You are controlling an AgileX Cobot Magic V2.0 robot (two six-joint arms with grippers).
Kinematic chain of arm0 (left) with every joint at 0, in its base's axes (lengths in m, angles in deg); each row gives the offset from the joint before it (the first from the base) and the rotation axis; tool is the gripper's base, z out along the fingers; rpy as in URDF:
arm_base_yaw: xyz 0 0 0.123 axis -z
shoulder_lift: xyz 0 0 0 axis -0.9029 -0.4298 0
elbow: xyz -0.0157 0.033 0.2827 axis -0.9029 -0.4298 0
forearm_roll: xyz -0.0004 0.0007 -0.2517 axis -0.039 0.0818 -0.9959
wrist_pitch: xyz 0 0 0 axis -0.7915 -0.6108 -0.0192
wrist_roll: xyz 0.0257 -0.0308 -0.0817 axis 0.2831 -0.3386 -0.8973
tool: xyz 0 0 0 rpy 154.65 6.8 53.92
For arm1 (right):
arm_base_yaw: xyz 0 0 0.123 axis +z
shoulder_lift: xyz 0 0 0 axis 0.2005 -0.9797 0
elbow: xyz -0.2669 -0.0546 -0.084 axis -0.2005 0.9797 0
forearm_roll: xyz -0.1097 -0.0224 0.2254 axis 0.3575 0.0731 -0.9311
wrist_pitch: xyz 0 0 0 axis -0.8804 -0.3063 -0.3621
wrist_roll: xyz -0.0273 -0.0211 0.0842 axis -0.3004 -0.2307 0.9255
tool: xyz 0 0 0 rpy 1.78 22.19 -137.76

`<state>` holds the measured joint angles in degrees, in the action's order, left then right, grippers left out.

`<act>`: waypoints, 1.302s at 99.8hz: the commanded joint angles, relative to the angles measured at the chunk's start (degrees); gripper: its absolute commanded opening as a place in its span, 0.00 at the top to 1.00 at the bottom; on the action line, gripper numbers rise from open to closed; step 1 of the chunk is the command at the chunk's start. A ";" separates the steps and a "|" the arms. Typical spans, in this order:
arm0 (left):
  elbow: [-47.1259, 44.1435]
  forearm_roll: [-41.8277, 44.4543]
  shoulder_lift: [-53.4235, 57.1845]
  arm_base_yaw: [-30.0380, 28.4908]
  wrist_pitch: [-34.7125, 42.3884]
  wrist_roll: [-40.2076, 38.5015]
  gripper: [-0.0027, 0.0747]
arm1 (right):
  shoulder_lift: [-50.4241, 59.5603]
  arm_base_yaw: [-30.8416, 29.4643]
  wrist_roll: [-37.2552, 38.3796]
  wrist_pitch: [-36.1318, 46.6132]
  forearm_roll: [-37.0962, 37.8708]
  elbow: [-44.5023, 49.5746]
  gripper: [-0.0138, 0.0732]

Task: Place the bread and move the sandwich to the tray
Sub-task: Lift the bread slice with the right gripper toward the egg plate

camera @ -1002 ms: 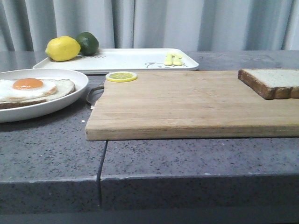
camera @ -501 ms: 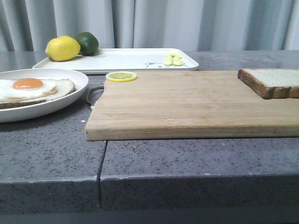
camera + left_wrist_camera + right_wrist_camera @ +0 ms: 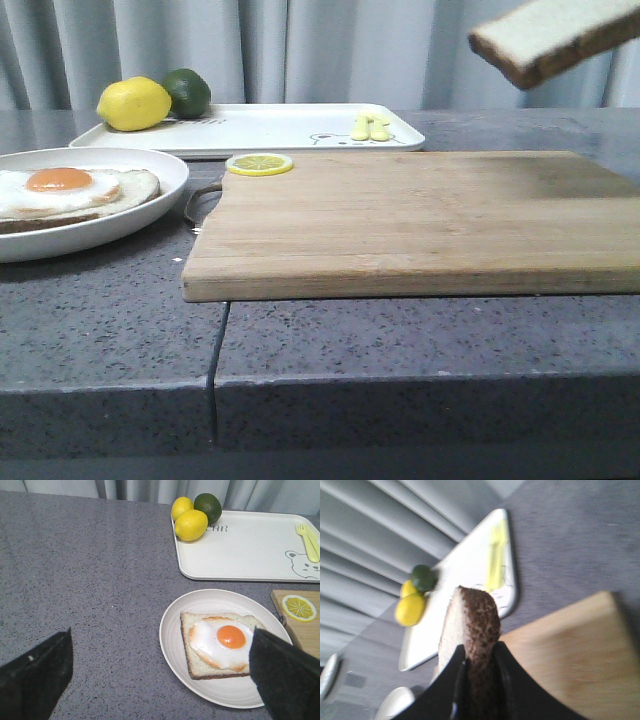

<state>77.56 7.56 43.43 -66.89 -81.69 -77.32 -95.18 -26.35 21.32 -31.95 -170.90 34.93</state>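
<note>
The bread (image 3: 472, 645) sits pinched edge-on inside the right tool (image 3: 479, 680).

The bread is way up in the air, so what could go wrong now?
1. The right fingers pinch the bread only by its crust edge, and it hangs tilted, so it might slip and drop onto the board.
2. The egg looks domed, so the bread may land crooked or squash the yolk.
</note>
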 commanded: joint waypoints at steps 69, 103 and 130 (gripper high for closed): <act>1.83 -0.49 -0.61 0.16 3.75 -0.61 0.11 | -9.20 45.53 -3.33 28.99 -19.78 -12.70 0.97; 1.83 -0.49 -0.61 0.16 3.75 -0.61 0.11 | -22.42 55.46 0.21 34.57 -19.78 -24.08 0.97; 1.83 -0.49 -0.61 0.16 3.75 -0.61 0.11 | -29.08 58.67 3.58 35.45 -19.78 -30.15 0.96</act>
<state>77.56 7.56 43.43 -66.89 -81.69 -77.32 -125.48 31.63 24.10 4.46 -187.12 8.36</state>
